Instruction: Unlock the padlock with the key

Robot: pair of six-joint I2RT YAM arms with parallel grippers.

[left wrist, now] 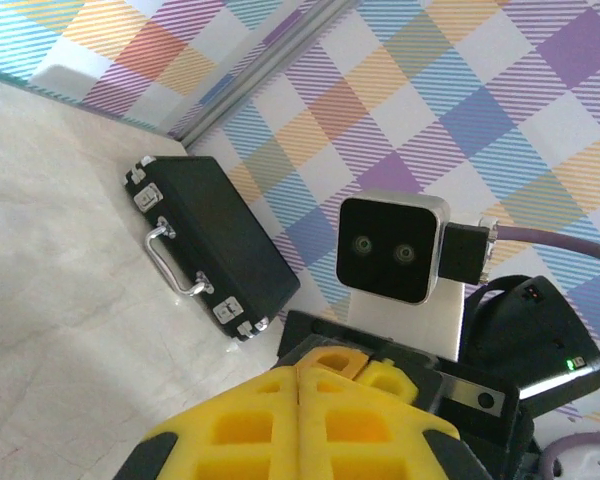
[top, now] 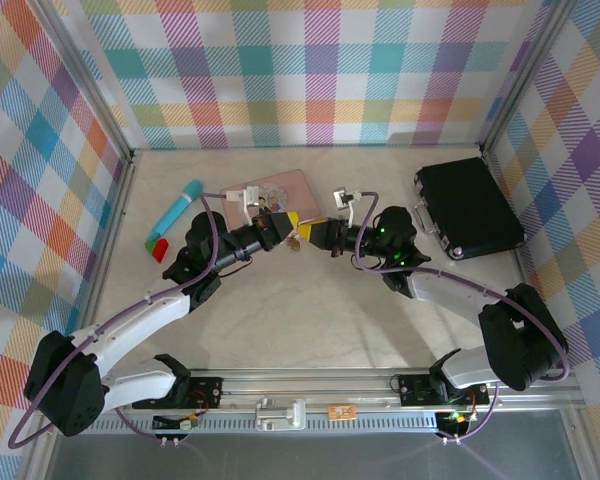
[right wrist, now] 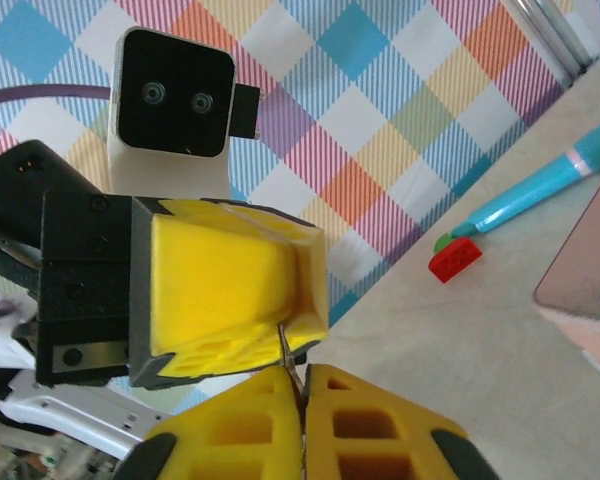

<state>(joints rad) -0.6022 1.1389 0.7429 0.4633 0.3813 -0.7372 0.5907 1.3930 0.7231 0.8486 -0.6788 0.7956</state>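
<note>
Left gripper [left wrist: 300, 400]: jaws pressed fully together; whether they hold anything cannot be told.
Right gripper [right wrist: 302, 405]: jaws closed, pinching the key.
Key [right wrist: 288, 355]: thin dark sliver between the right pads, its free end reaching the left gripper.
Position: both grippers meet tip to tip above the counter [top: 310, 320], just before the pink tin [top: 285, 188].
Left side: turquoise pen [top: 177, 210], red piece [top: 159, 249].
Right side: black case [top: 470, 205].
</note>
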